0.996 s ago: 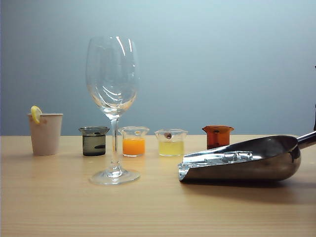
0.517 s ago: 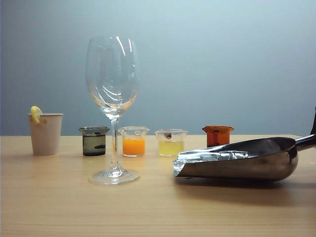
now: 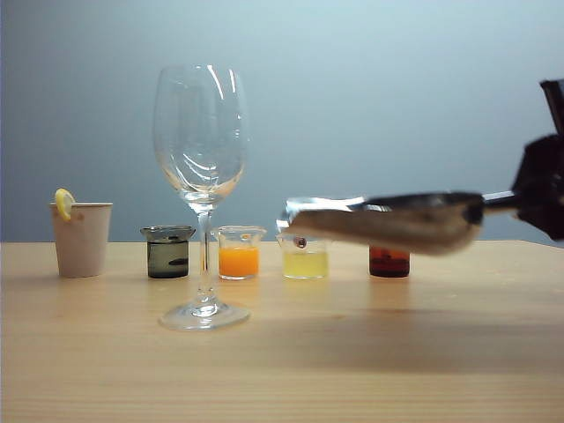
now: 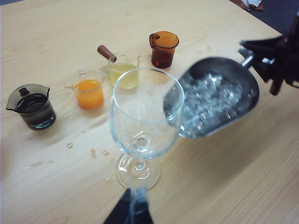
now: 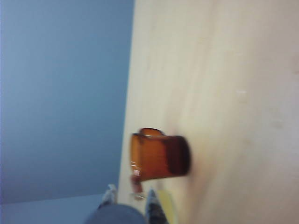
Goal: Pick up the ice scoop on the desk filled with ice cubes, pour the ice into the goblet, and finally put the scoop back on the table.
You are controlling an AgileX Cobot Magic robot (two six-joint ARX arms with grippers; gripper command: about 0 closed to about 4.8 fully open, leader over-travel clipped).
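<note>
Left wrist view alone shows ice cubes [image 4: 210,100].

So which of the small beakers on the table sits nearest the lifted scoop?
The amber beaker, rightmost in the row; the ice scoop, held by the right gripper, hangs directly before it.

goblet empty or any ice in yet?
Empty. The goblet bowl shows no ice; the ice cubes sit in the scoop, held off the table by the right gripper.

The ice scoop [image 4: 219,100], apparently held by the right tool [image 4: 275,60], hangs beside the goblet [image 4: 142,121].
</note>
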